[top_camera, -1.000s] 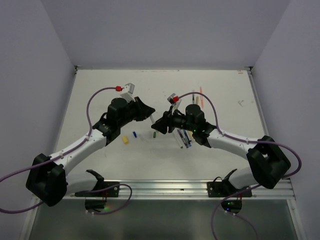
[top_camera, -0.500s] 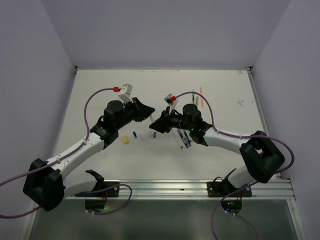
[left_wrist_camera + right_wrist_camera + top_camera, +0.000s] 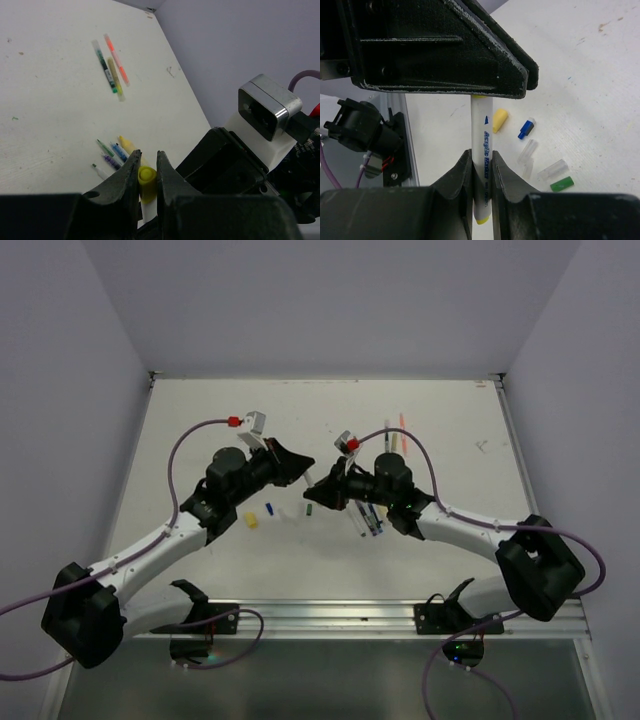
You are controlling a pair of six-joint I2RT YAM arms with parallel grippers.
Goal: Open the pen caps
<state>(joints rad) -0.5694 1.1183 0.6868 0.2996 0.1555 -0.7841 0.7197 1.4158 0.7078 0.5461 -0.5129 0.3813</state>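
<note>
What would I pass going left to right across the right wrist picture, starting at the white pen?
White marker pen → yellow cone-shaped plastic cap → blue-and-black plastic cap → green plastic cap. Clear caps overlap these, so omitted.

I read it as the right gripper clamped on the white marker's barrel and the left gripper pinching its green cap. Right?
Not quite. The left wrist view shows the cap in the left gripper is yellow, not green. The right gripper is clamped on the white marker's barrel.
</note>
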